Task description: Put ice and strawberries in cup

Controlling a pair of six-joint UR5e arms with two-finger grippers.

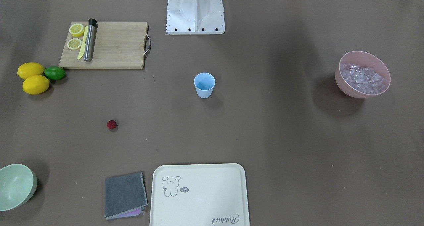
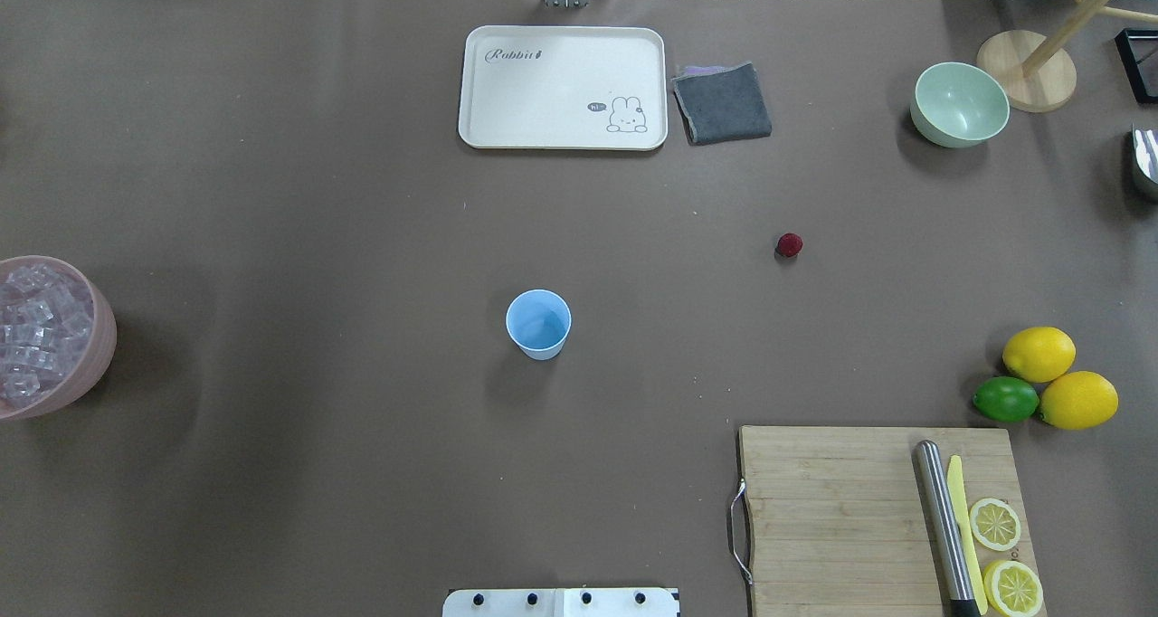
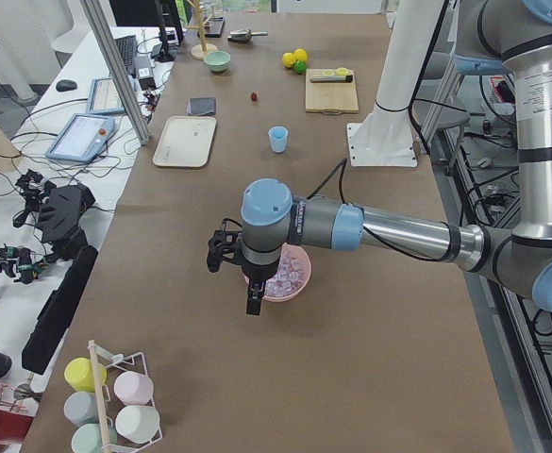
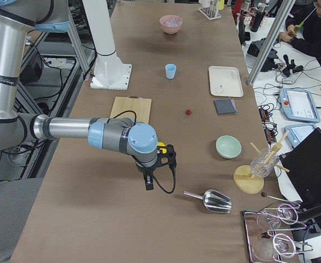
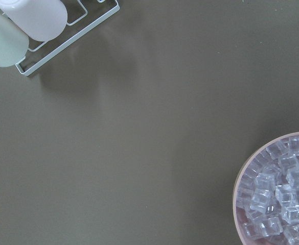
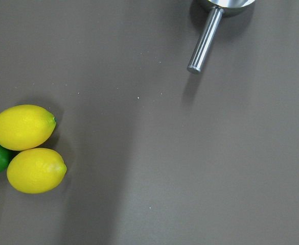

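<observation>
Left pincer [image 3: 247, 288] hangs by the bowl [image 5: 237, 204] of ice [image 5: 279, 204], spread untellable; cup [image 1: 203, 91] empty, strawberry [image 1: 112, 124] untouched: opening step, likely needs shifting over the ice, then descending.

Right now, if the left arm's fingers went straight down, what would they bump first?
Probably the bare brown table, just beside the pink bowl of ice; depth is unclear.

Soft, even light casts faint blurred shadows beside the cup [image 1: 204, 84] and pink bowl [image 1: 343, 85]; every view is sharp.
</observation>
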